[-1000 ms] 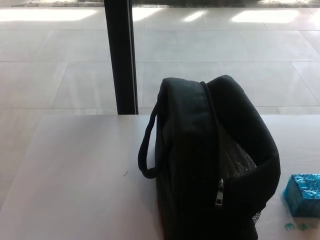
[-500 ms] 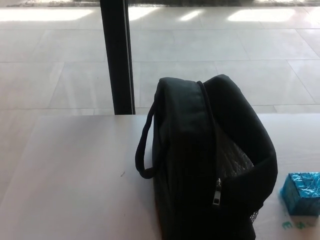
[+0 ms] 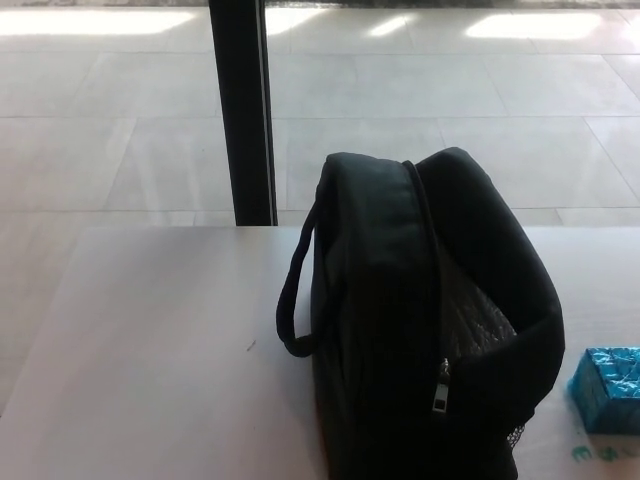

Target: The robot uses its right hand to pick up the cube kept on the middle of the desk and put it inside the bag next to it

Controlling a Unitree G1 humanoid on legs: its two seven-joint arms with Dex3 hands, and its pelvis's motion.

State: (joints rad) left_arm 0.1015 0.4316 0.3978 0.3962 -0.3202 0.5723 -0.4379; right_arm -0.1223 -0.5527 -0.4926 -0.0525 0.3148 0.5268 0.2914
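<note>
Blue cube is seen untouched on the table just right of the unzipped black bag; no hand or fingers are shown, so nothing is judged done.

Whole view shifted slightly rightward since half a second ago, camera moved, bag and cube unmoved on the desk, cube nearer picture's right edge
</note>
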